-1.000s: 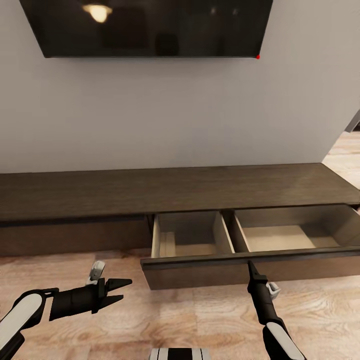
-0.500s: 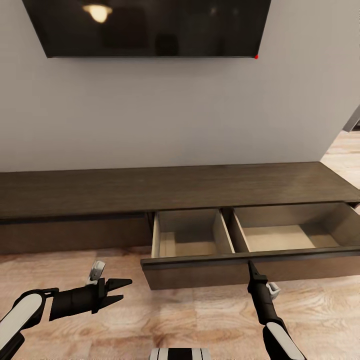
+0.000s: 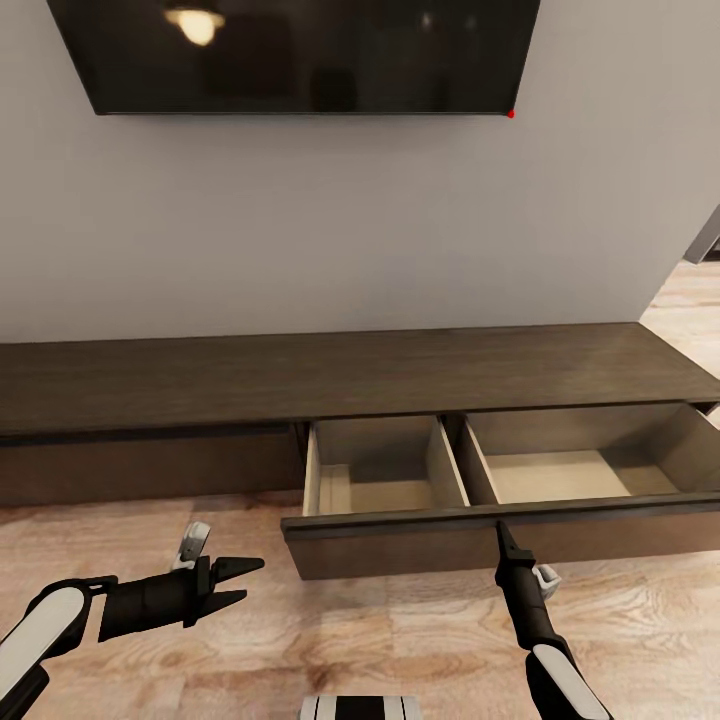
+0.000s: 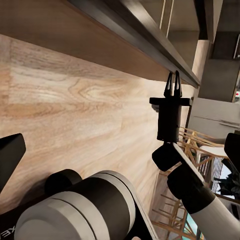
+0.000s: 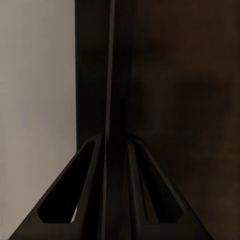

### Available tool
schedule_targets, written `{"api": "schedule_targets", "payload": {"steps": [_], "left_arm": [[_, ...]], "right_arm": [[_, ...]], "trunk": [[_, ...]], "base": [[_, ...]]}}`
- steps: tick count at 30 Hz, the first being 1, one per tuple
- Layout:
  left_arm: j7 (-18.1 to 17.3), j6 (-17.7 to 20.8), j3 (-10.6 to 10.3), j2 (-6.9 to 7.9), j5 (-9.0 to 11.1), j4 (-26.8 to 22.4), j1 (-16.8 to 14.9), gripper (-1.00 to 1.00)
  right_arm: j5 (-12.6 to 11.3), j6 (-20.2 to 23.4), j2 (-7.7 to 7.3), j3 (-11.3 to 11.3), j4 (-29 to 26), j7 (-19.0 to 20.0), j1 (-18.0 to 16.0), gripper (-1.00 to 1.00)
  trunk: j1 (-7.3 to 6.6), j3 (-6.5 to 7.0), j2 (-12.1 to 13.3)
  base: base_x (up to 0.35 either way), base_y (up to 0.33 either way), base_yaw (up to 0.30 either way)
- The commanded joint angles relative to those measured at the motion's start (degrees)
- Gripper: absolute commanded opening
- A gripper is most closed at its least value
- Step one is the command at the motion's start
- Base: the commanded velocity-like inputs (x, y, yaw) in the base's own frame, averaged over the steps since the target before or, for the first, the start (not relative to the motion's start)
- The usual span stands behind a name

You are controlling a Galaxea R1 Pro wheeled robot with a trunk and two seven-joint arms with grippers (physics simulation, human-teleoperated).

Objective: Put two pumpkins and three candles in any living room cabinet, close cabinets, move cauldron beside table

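Pinching the rigid front panel's top edge of the cabinet (image 3: 350, 375) drawer, the right claw (image 3: 501, 532) looks clamped narrow; left claw (image 3: 245, 580) hangs wide, empty.

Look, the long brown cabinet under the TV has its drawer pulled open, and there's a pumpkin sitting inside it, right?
Almost. The cabinet under the TV does have its drawer pulled open, but there is no pumpkin inside. The head view shows both compartments with bare beige bottoms. The right hand sits at the drawer's front edge.
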Motion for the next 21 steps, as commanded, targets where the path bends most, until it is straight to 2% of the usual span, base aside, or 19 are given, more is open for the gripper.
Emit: {"api": "schedule_targets", "payload": {"steps": [1,21], "left_arm": [[-0.6,0.0,-0.1,0.04,-0.5,0.0,-0.1,1.00],[-0.6,0.0,-0.1,0.04,-0.5,0.0,-0.1,1.00]], "right_arm": [[0.3,-0.1,0.00,1.7,-0.1,0.6,0.0,-1.00],[0.3,-0.1,0.00,1.7,-0.1,0.6,0.0,-1.00]], "trunk": [[-0.02,-0.03,0.0],[-0.02,-0.03,0.0]], "base": [[-0.001,0.000,0.000],[-0.019,0.000,0.000]]}}
